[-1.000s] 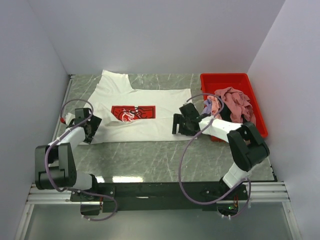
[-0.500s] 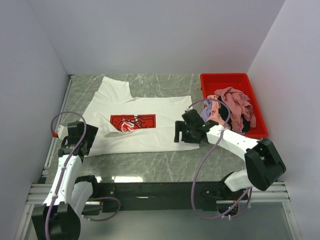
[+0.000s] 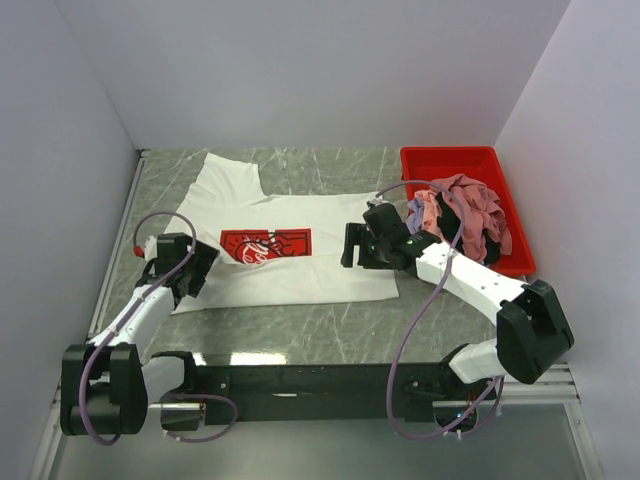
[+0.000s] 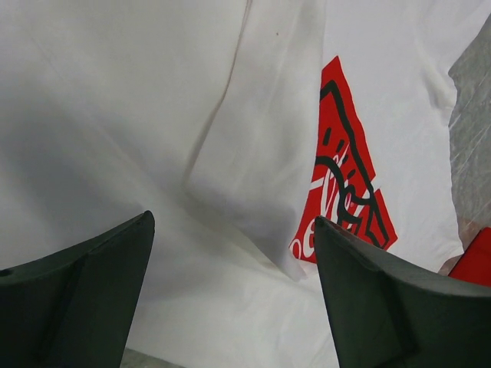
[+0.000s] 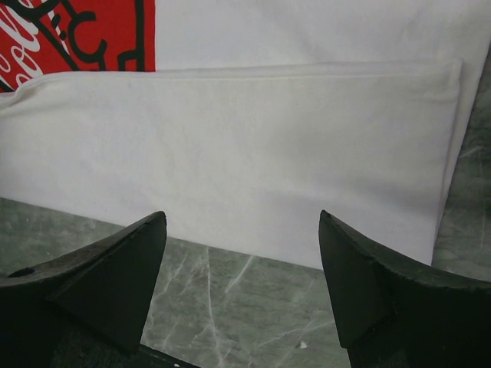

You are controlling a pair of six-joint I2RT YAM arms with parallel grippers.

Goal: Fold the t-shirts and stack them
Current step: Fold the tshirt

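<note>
The white tee (image 3: pixel 300 275) has slid toward the counter's (image 3: pixel 300 335) near edge, with a folded strip along its near side. Both jaws stand spread, holding nothing; more folds seem needed.

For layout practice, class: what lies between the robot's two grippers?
The white t-shirt, its red print facing up, spreads between the left gripper and the right gripper; the top view shows it.
</note>
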